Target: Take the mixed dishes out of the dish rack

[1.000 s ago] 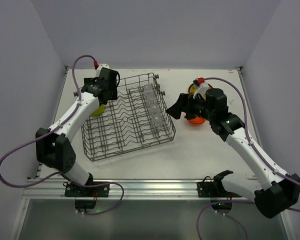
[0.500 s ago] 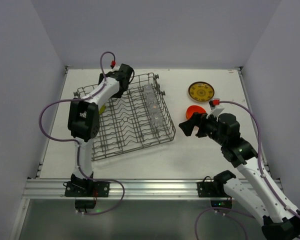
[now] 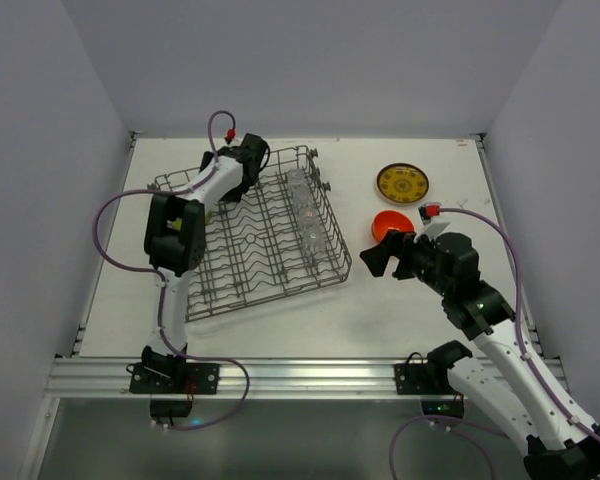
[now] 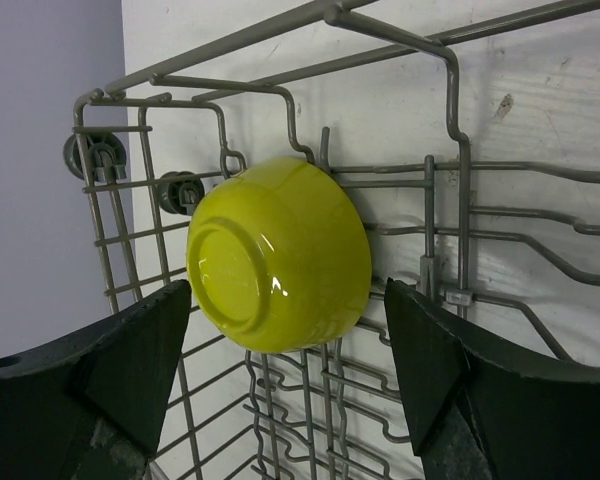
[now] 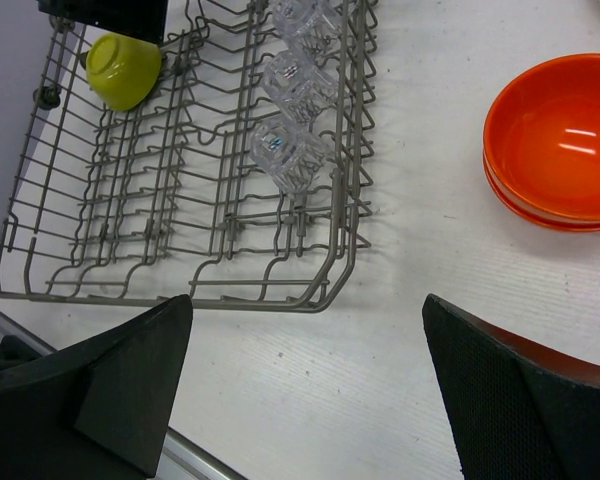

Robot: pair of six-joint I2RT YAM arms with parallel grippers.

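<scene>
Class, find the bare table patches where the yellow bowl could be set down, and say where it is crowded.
Bare: the strip of table between rack and near rail; the far edge between rack and plate. Crowded: right of the rack, where plate, orange bowls and right gripper cluster.

The flat white table top (image 3: 280, 320) carries a large square grey metal wire dish rack (image 3: 242, 240) on its left half, set at a slight angle to the table edges. To the right of the rack, apart from it, stands a stack of two round orange bowls (image 5: 560, 140), open side up. A round brown-gold patterned plate (image 3: 402, 183) lies flat just beyond the bowls, toward the far edge
</scene>
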